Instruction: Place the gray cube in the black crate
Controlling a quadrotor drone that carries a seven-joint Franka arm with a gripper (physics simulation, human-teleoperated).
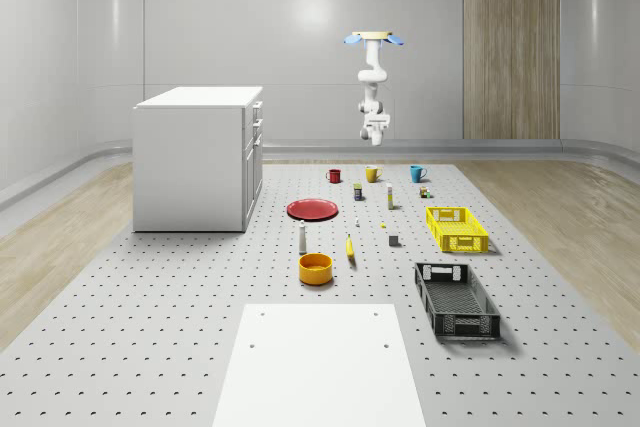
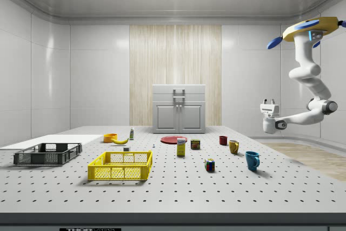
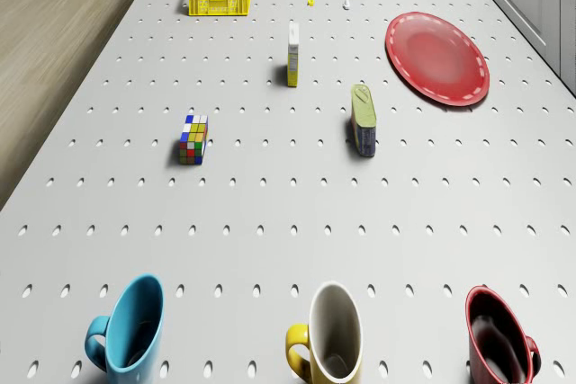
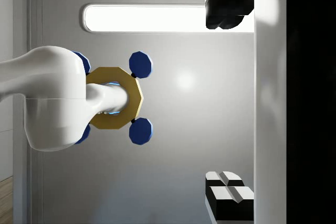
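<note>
White arm hangs folded below the drone (image 2: 312, 29) hovering high beyond the mugs, claw (image 2: 268, 103) pointing up, fingers apart; gray cube (image 1: 394, 241) sits on bench (image 1: 180, 327) between yellow crate (image 1: 456, 229) and banana, black crate (image 1: 456, 300) well apart.

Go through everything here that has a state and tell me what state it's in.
Drone: hovering past the mugs.
Gripper: pointing up, holding nothing.
Gray cube: on the table, untouched.
Black crate: upright, holds nothing.
Yellow crate: upright, holds nothing.
Cabinet: doors shut.
</note>
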